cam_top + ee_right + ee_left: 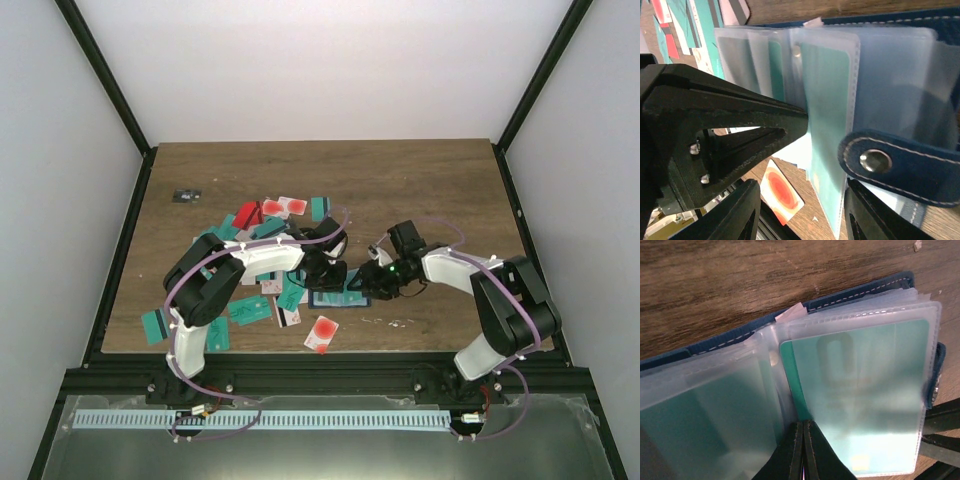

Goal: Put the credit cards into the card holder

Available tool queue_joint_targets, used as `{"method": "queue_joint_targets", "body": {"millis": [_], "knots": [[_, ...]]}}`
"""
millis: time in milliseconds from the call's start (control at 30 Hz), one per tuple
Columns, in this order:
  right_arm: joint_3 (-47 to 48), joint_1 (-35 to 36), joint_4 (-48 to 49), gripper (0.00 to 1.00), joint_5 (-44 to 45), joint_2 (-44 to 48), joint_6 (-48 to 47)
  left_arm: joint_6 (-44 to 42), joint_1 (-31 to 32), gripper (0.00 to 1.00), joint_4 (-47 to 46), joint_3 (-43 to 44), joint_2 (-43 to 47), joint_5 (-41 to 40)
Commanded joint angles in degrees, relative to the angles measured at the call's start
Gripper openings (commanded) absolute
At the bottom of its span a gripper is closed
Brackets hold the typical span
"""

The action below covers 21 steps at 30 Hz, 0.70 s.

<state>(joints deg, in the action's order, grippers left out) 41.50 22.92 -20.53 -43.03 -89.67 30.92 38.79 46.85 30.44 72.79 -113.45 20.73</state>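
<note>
Now, card holder (860,296): open on worktop (420,180), between both hands, teal cards sleeved
Left hand (803,445): clenched at sleeve fold
Right hand (802,200): part shut, astride clasp-side sleeve
Credit cards (250,310): scattered left of holder

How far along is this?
Done: at least two teal cards sit in sleeves of the open card holder. In hand: left gripper, shut, and right gripper at the holder; no loose card seen gripped. Left: many credit cards loose on the table.
</note>
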Motion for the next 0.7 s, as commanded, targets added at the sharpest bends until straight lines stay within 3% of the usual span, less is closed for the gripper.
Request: {"method": "queue_joint_targets", "body": {"millis": [0,267,667], "knots": [[2.9,1.2,0.2,0.48,-1.4,0.1,0.0,0.9,0.0,0.04,0.4,1.3,1.5,-1.8],[4.9,2.1,-1.0,0.48,-1.4,-0.9,-0.3,2.8,-1.3,0.04,2.1,1.2,6.7,-3.8],[11.7,8.1,-1.6,0.48,-1.2,-5.8,0.7,3.6,-6.3,0.06,5.3,-6.6,19.6,-6.2]]}}
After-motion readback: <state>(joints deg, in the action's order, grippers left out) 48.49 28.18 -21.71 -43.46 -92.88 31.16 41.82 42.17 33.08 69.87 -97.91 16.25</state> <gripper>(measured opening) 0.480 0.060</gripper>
